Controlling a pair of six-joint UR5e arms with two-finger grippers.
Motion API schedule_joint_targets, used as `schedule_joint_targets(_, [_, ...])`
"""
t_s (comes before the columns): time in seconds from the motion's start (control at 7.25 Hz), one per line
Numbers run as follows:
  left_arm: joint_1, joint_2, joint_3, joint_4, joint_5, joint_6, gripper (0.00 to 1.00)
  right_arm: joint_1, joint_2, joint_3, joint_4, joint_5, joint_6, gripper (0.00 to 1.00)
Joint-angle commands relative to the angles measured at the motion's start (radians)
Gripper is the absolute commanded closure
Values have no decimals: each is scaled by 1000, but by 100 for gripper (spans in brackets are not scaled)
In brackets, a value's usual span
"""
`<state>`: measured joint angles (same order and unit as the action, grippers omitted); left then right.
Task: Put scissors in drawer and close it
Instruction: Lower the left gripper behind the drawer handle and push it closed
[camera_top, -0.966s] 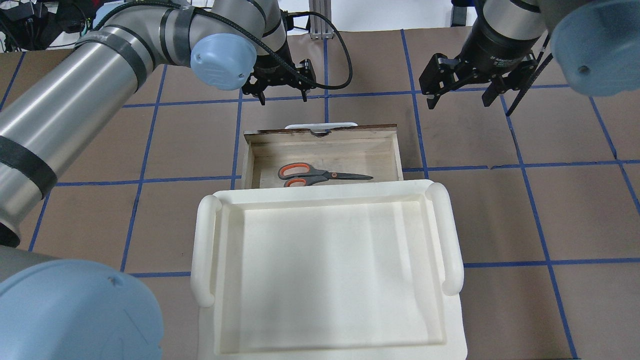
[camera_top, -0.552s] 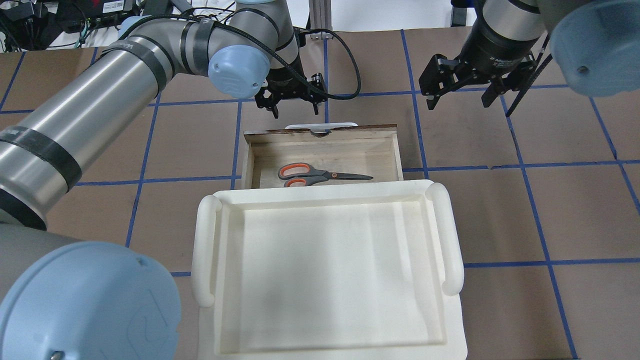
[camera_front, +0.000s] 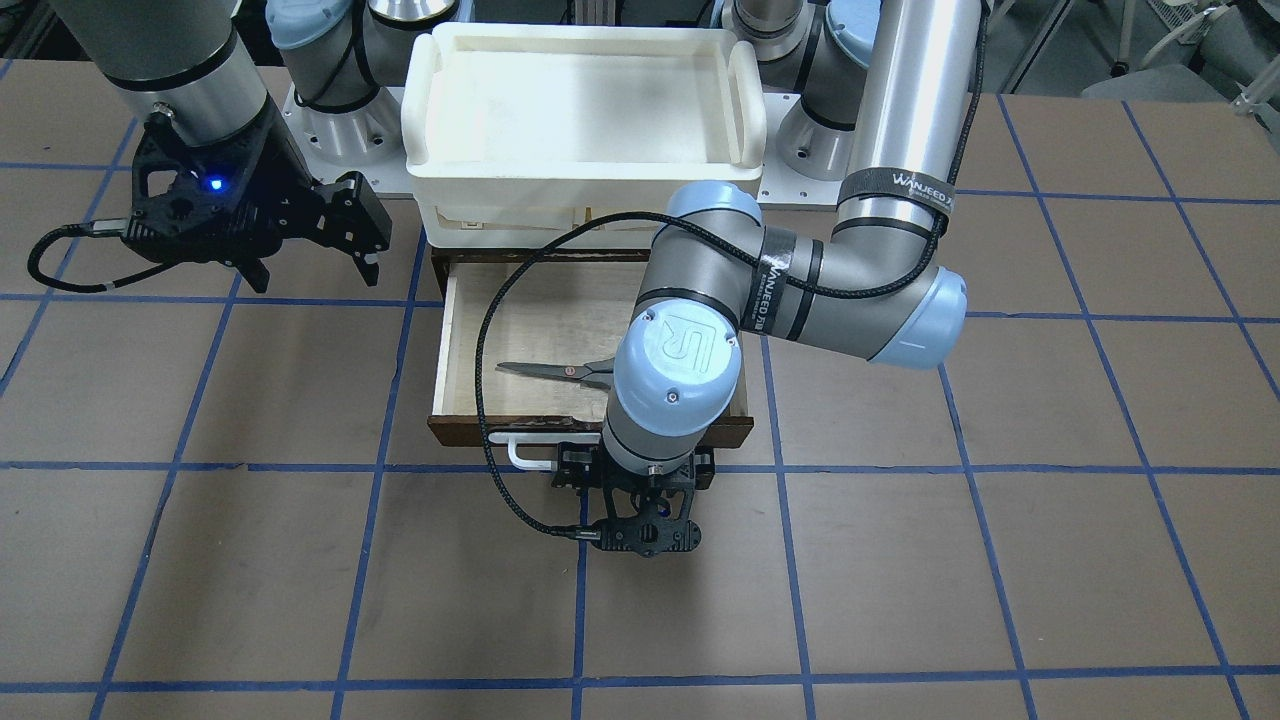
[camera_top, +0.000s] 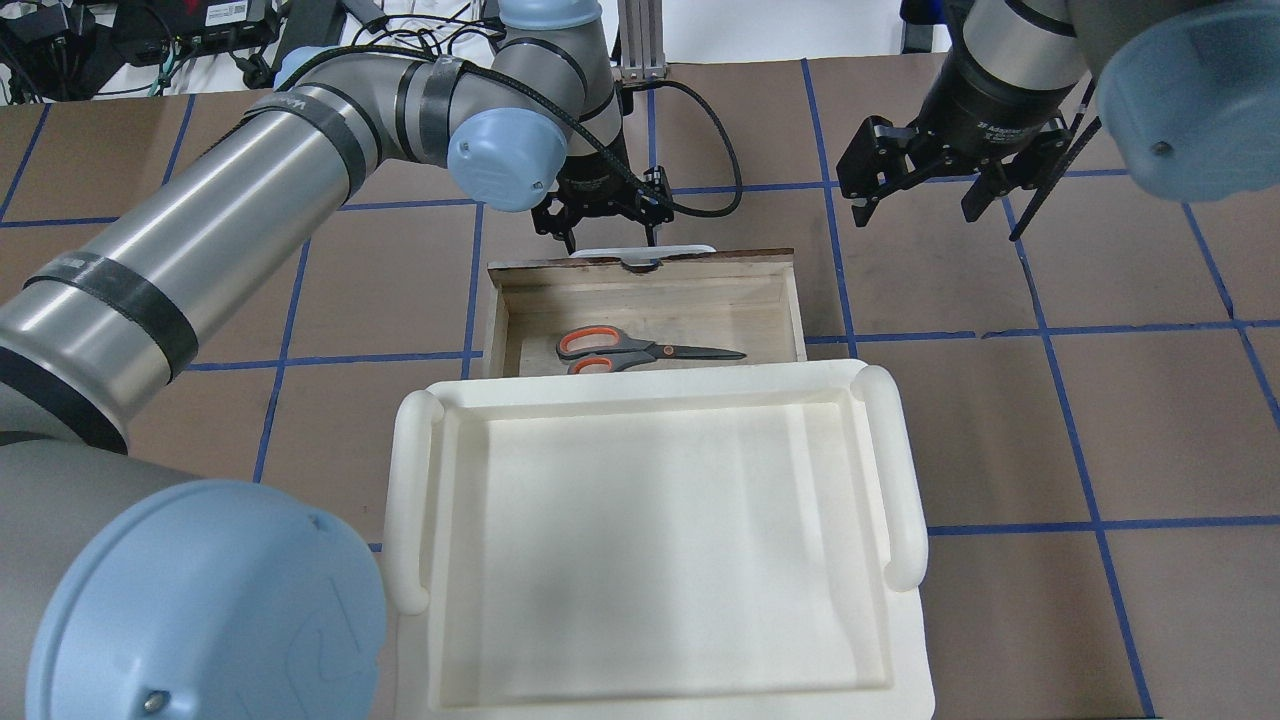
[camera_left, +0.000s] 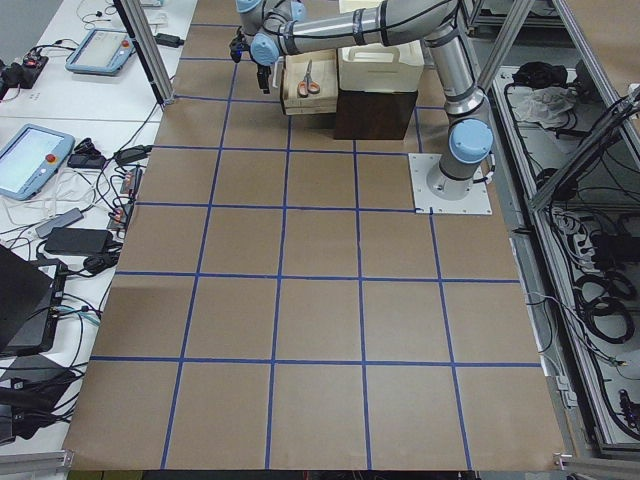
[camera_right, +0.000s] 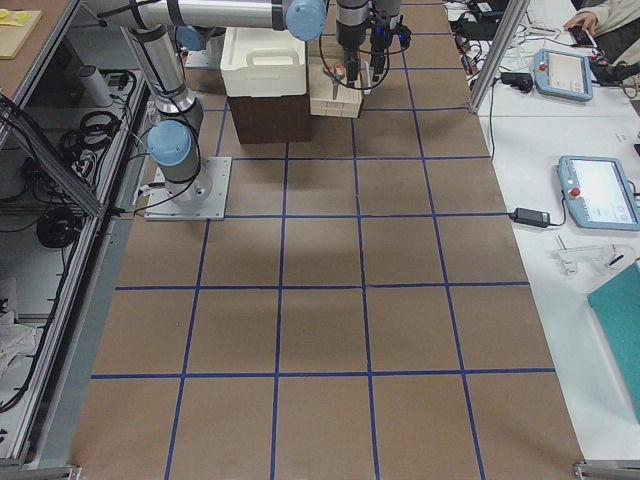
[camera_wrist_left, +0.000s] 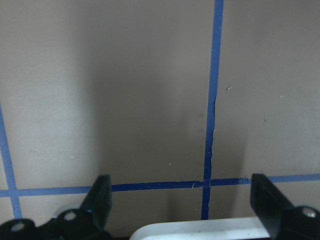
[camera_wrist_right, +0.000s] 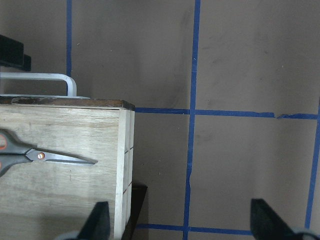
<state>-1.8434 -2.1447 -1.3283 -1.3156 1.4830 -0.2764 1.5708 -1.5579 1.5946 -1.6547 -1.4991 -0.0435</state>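
The scissors (camera_top: 640, 350), with grey-and-orange handles, lie flat inside the open drawer (camera_top: 700, 305), blades pointing right. They also show in the front view (camera_front: 545, 370) and the right wrist view (camera_wrist_right: 45, 156). My left gripper (camera_top: 610, 238) is open and empty. It hangs just beyond the drawer's white bar handle (camera_top: 690, 247), its fingers astride the handle's left part. The handle's edge shows in the left wrist view (camera_wrist_left: 200, 230). My right gripper (camera_top: 915, 205) is open and empty above the table, right of the drawer.
A large white tray-box (camera_top: 410, 500) stands on the cabinet above the drawer, on the robot's side. Brown table paper with blue tape lines (camera_top: 1040, 330) surrounds the drawer. The left arm's cable (camera_front: 490, 380) loops over the drawer.
My left gripper has moved right and closer to the drawer's handle. The right gripper has barely shifted. The scissors and drawer have not moved.
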Motion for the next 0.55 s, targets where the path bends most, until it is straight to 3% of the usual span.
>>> schedule_joint_targets(0.0, [-7, 43, -11, -103, -21, 6, 0, 0, -1, 1, -2, 2, 2, 0])
schedule_joint_targets(0.41, [-16, 97, -80, -239, -67, 19, 0, 0, -1, 1, -1, -4, -4, 0])
